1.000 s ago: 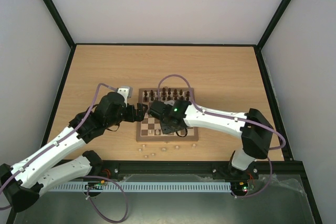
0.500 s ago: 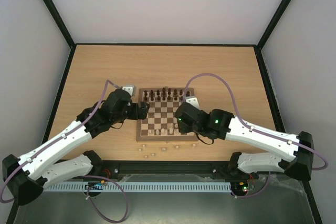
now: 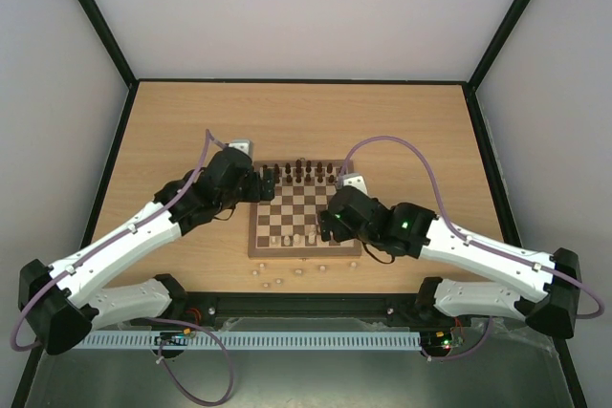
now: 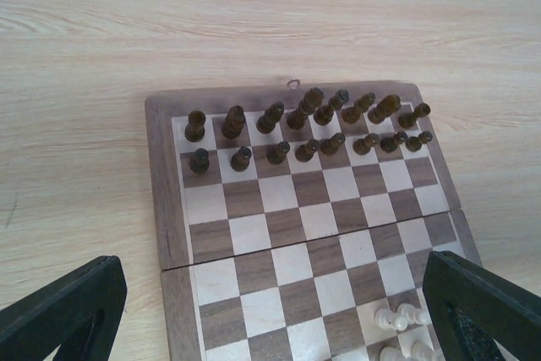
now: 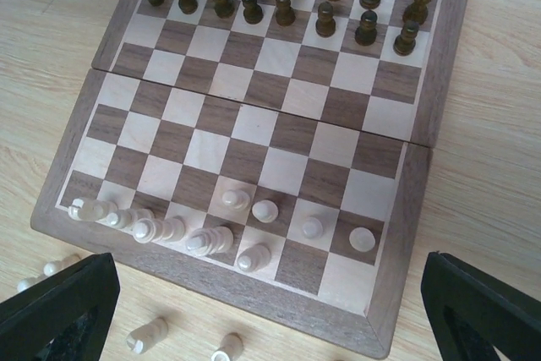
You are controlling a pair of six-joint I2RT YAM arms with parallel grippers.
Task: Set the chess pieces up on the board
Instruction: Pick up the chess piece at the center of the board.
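Board (image 5: 427, 116) centre rows open | pale pieces (image 5: 211, 238) at near edge | left gripper (image 4: 270, 327), right gripper (image 5: 270, 319) spread

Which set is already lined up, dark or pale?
The dark pieces: two full rows at the far edge of the board. The pale pieces sit bunched and uneven at the near edge, some on the table.

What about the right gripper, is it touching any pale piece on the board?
Apart. Right wrist view: the right gripper hangs open above the board, fingers at the bottom corners, clear of the pale pieces.
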